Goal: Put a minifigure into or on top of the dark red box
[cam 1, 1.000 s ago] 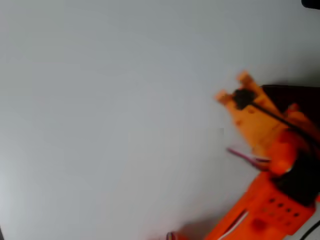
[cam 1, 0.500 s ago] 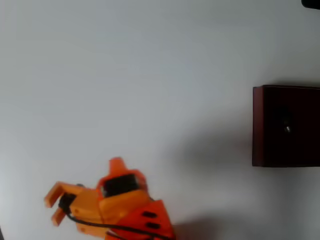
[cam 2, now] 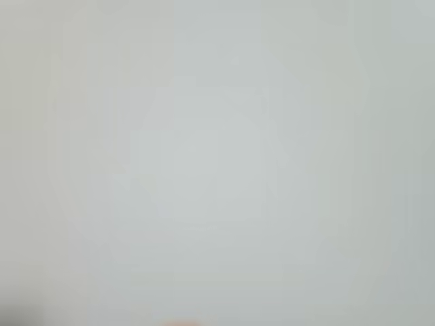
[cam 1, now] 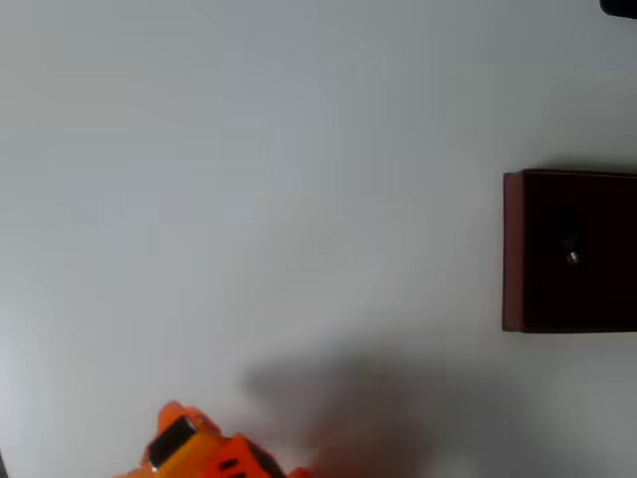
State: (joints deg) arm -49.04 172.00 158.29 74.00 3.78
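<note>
- Overhead view: the dark red box (cam 1: 513, 251) is sitting at the right edge of the white table (cam 1: 299, 179), cut off by the frame; its inside is showing almost black
- A small pale speck, the minifigure (cam 1: 572, 257), is lying inside the box on the dark floor; too small to make out its pose
- An orange arm (cam 1: 199, 453) is showing at the bottom edge, left of centre, well apart from the box; the gripper's fingers are lying out of frame, so whether wide or narrow I cannot tell
- Wrist view: blurred pale surface; nothing is resolving
</note>
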